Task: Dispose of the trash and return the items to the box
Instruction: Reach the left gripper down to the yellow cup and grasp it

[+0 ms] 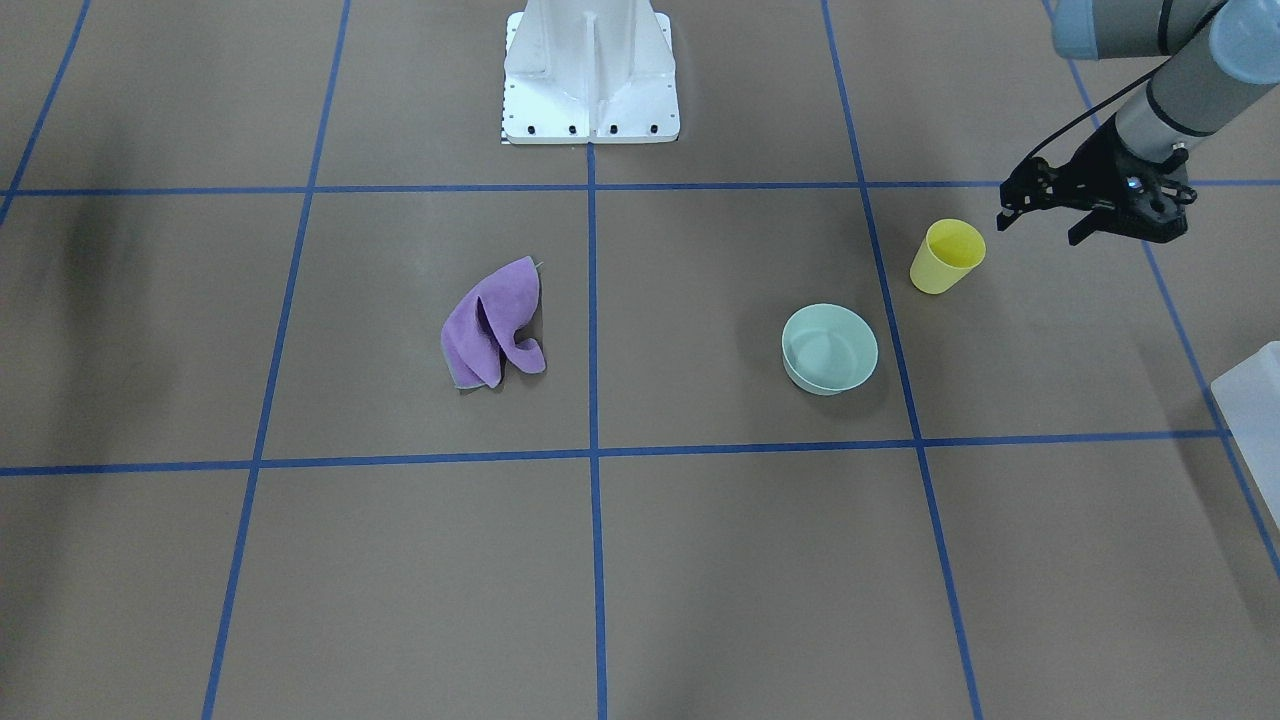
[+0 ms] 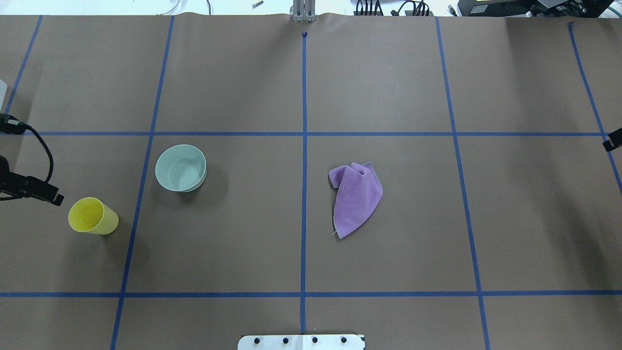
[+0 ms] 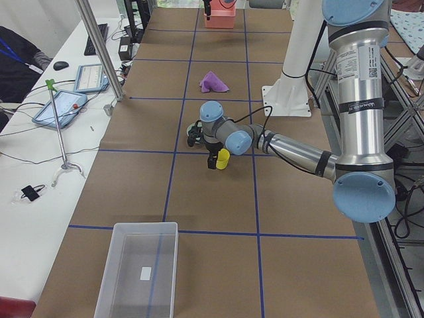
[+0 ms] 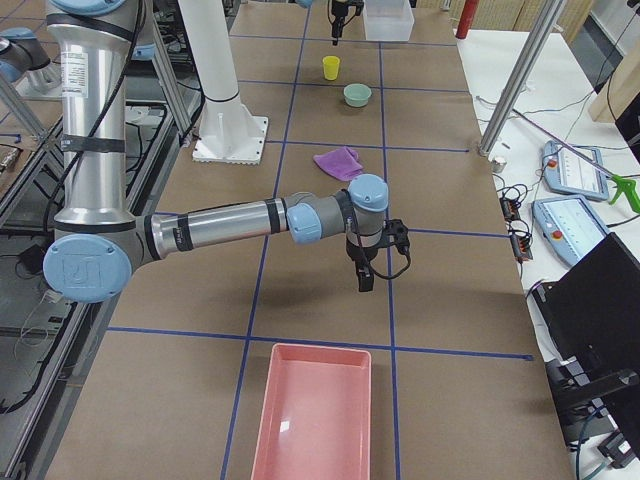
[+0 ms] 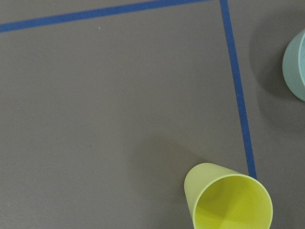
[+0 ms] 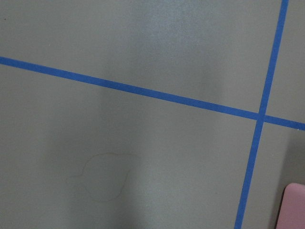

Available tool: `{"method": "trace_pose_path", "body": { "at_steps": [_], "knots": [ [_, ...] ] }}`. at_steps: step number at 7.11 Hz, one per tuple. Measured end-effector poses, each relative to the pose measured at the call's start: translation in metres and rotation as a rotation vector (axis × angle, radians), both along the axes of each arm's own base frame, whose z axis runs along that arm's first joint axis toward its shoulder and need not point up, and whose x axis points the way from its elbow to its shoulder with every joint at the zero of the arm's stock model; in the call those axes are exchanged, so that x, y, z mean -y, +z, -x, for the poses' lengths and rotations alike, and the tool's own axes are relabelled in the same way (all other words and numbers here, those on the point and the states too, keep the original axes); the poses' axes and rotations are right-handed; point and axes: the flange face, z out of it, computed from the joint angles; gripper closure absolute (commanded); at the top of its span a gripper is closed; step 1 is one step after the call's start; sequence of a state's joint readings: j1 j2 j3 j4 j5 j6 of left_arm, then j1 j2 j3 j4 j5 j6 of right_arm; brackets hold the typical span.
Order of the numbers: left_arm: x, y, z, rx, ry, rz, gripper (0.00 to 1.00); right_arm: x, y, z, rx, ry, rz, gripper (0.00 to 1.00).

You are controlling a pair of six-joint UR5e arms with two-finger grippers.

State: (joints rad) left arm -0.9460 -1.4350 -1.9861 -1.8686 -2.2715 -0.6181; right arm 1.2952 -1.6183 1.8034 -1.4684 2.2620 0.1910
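Brown paper table [image 1: 700, 560], blue tape grid, white pedestal [image 1: 590, 80] on the robot side. Side bench [image 3: 33, 165] with tablets runs along the operators' edge. The box [image 3: 142, 252] sits at the table end on the robot's left, well apart from the yellow cup [image 1: 946, 258]. Teal bowl [image 1: 829, 348] is near the cup, purple cloth [image 1: 492, 325] is mid-table, pink tray [image 4: 310, 420] is at the opposite end. Left arm reaches out low. Left gripper [image 1: 1040, 228] hovers just beside the cup on the side away from the bowl, not touching, fingers spread. Right arm is stretched near-horizontal, right gripper [image 4: 363, 283] pointing down over bare paper between cloth and pink tray. Can't tell if its fingers are apart or together.
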Motion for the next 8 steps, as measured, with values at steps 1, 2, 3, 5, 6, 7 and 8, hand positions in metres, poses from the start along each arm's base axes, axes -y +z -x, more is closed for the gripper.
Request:
{"method": "trace_pose_path", "body": {
  "at_steps": [1,2,3,5,6,7,8],
  "knots": [
    [-0.003,0.001,-0.006,0.002,0.011,-0.001,0.13,0.0,0.0,0.001,0.0,0.001,0.003,0.0],
    [-0.003,0.002,-0.011,0.004,0.019,-0.002,0.15,0.0,0.0,0.002,0.0,0.001,0.003,0.0],
    [-0.002,0.004,-0.015,0.006,0.024,0.001,0.15,0.001,0.0,0.003,0.0,-0.002,0.003,0.0],
    [0.008,0.01,-0.031,0.011,0.039,0.007,0.22,0.001,0.0,0.006,-0.001,-0.006,0.003,0.0],
    [0.013,0.011,-0.042,0.011,0.049,0.009,0.5,0.002,0.001,0.006,-0.001,-0.007,0.005,0.0],
    [0.014,0.012,-0.051,0.011,0.061,0.011,0.93,0.002,0.002,0.007,-0.002,-0.009,0.007,0.0],
    [0.013,0.012,-0.056,0.01,0.071,0.013,1.0,0.002,0.003,0.008,-0.002,-0.01,0.009,0.0]
  ]
}}
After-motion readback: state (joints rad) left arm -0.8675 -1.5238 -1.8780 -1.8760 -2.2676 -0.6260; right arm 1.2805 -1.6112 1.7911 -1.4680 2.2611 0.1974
